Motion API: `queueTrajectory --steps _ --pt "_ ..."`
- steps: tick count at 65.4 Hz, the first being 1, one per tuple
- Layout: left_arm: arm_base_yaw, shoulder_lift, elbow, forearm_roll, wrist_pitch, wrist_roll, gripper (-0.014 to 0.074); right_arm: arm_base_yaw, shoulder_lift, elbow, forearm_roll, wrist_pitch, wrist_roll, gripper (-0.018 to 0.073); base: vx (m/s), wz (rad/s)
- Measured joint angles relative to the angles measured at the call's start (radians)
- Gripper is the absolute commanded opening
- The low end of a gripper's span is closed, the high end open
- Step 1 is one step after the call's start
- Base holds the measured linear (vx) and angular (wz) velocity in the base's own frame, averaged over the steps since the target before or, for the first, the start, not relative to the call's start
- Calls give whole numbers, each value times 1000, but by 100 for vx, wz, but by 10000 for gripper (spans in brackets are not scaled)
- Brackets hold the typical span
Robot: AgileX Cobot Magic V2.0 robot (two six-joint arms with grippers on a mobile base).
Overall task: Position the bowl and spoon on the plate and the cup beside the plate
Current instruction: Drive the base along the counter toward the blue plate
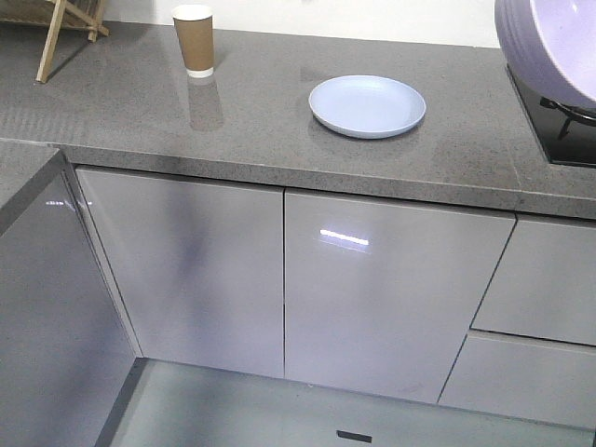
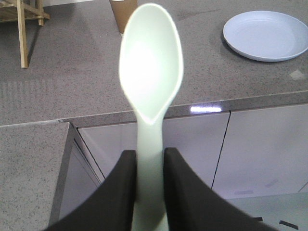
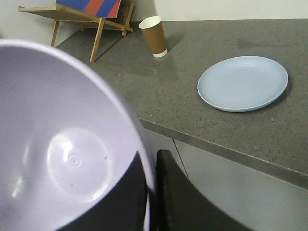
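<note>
"So, what's hard to make out?"

"From the front, the bowl point(image 1: 549, 47) is cut off by the top right corner, and neither arm shows there. In the left wrist view the spoon point(image 2: 150, 67) covers part of the cup point(image 2: 122, 14), and the end of its handle runs out of frame."

"And the grippers?"

"The left gripper point(image 2: 150, 156) is clamped on the spoon's handle, holding it in the air. The right gripper point(image 3: 150, 173) pinches the bowl's rim, a finger on either side. The plate point(image 1: 367, 105) lies on the counter point(image 1: 251, 112), with the cup upright well to its left."

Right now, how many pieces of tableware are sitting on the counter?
2: the cup at the back left, the plate to its right. The left gripper holds the spoon, the right gripper the bowl.
</note>
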Motion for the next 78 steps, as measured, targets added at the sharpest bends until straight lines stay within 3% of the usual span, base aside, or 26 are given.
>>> queueTrajectory --steps 78 --pt "0 0 0 0 0 0 -6 0 0 0 0 0 -1 -6 10 1"
